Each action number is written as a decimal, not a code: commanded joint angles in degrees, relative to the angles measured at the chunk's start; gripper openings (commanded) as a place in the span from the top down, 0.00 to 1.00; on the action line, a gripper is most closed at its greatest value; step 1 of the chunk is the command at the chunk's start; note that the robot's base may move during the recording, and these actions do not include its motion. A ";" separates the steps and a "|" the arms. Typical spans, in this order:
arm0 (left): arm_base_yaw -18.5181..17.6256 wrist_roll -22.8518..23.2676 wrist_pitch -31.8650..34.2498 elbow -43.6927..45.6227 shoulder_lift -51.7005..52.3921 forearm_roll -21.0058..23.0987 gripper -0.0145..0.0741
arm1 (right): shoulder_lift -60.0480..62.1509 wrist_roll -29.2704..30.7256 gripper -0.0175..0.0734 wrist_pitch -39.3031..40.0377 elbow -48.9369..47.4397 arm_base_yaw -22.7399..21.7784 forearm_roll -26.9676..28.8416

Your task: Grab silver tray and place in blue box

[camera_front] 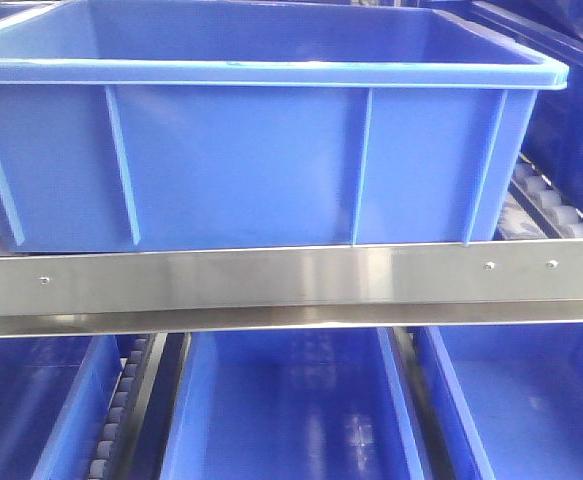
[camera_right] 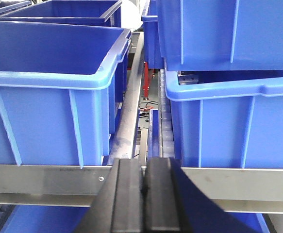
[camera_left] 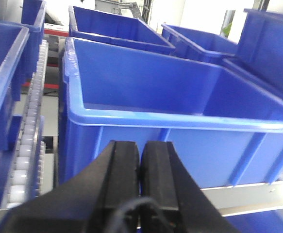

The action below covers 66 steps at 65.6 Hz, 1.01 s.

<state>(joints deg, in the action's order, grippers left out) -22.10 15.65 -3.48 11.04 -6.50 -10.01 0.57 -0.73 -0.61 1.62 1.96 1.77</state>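
Oddly, the silver tray shows in none of the three views, so which way it lies from either pincer, how its long axis runs and which arm is nearer cannot be told.

What does show is the destination. The deep blue plastic box with ribbed walls and a thick lipped rim sits on a brushed steel shelf rail, apparently empty. From the left gripper, fingers pressed together on nothing, the box lies dead ahead at twelve o'clock, its near wall just beyond the fingertips. From the right gripper, likewise closed and empty, the same box seems to sit at about ten o'clock, with another blue crate at two o'clock and a roller track between them.

Only the front view reveals further blue bins on the lower shelf; all three views look into the box.
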 commanded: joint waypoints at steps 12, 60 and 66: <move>8.20 -15.03 4.48 0.84 4.85 6.41 0.84 | 1.17 0.73 0.75 4.72 -1.03 -0.28 -0.23; 18.66 -17.13 9.36 -13.76 8.03 10.77 0.84 | 1.17 0.73 0.75 4.68 -1.03 -0.28 -0.23; 17.34 -17.13 8.17 -13.76 8.03 10.77 0.84 | 1.17 0.73 0.75 4.68 -1.03 -0.28 -0.23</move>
<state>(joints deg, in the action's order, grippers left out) -3.57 -1.71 1.27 -1.68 0.65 0.30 0.57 -0.69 -0.61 1.62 1.96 1.77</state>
